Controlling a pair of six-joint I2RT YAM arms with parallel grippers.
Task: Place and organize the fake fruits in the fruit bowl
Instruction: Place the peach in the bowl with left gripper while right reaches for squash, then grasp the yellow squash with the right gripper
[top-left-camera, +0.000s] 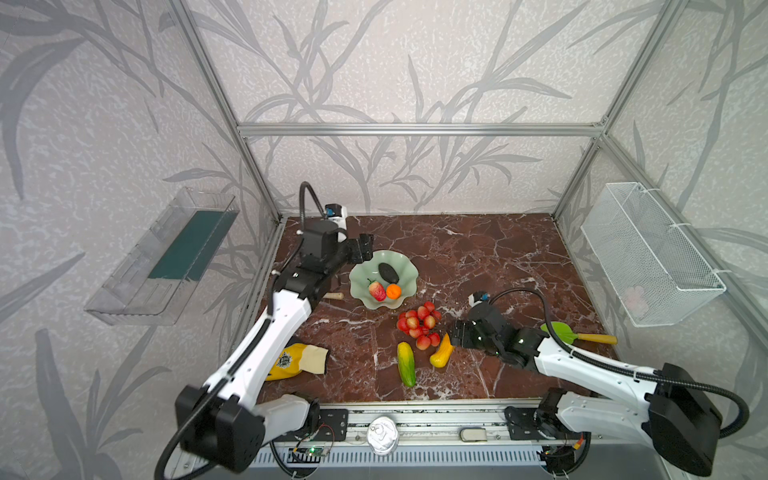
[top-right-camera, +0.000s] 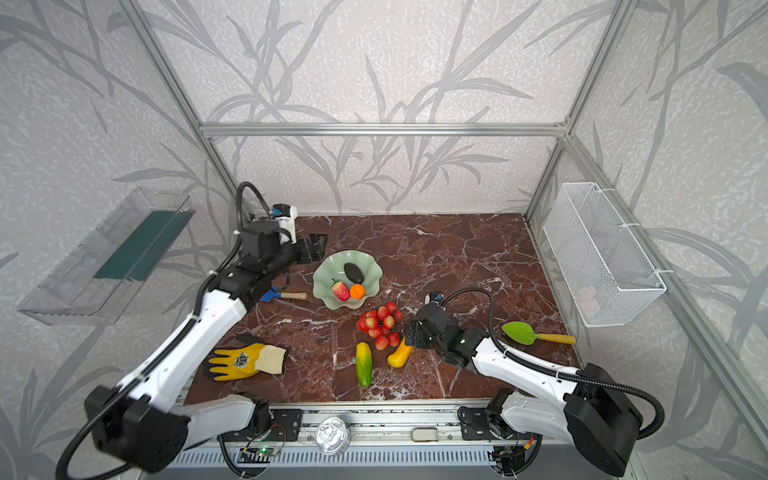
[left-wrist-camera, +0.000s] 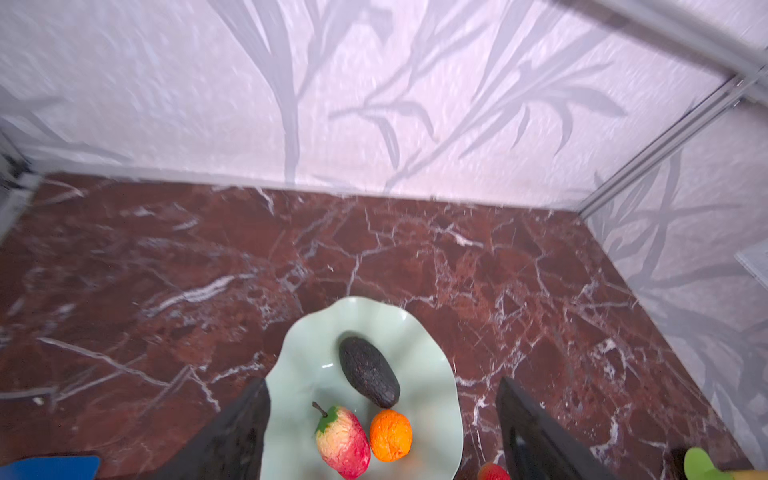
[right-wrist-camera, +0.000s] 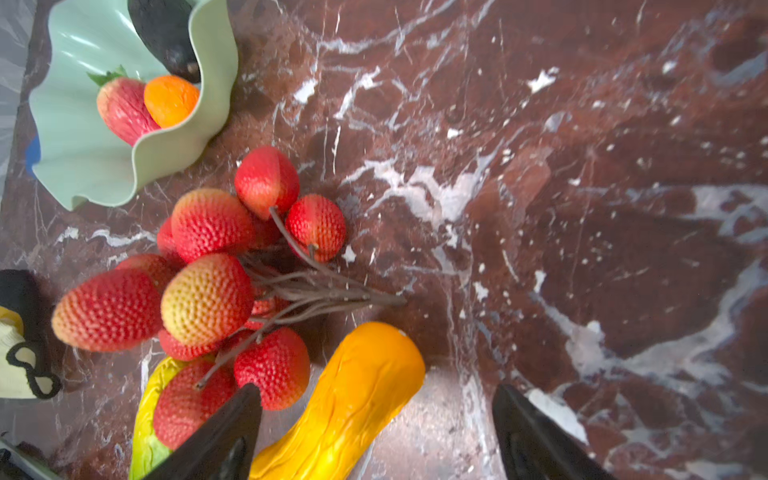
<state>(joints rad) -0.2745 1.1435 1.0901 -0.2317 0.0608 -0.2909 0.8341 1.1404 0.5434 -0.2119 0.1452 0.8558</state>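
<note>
The glove's (top-left-camera: 297, 360) emblem, near the surface's front-left corner, is too small for you to read. Your fruit bowl (top-left-camera: 361, 274), left of mid-surface, holds the avocado (top-left-camera: 388, 272), strawberry piece (top-left-camera: 377, 290) and orange (top-left-camera: 393, 291). The grape cluster (top-left-camera: 419, 324), gourd (top-left-camera: 442, 352) and oblong (top-left-camera: 406, 364) lie outside, toward the front edge. Left pincer (top-left-camera: 365, 248) gapes at the bowl's rim. Right pincer (top-left-camera: 457, 332) gapes at the gourd's tip, with the cluster crowding beside.

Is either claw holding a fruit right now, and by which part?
Nothing is held. Left gripper open near the fruit bowl; right gripper open at the yellow-orange gourd.

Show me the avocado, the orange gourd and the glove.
avocado (left-wrist-camera: 368, 372), left wrist view, middle of its dark body.
orange gourd (right-wrist-camera: 347, 401), right wrist view, middle of its body.
glove (top-right-camera: 255, 357), a top view, yellow part.
</note>
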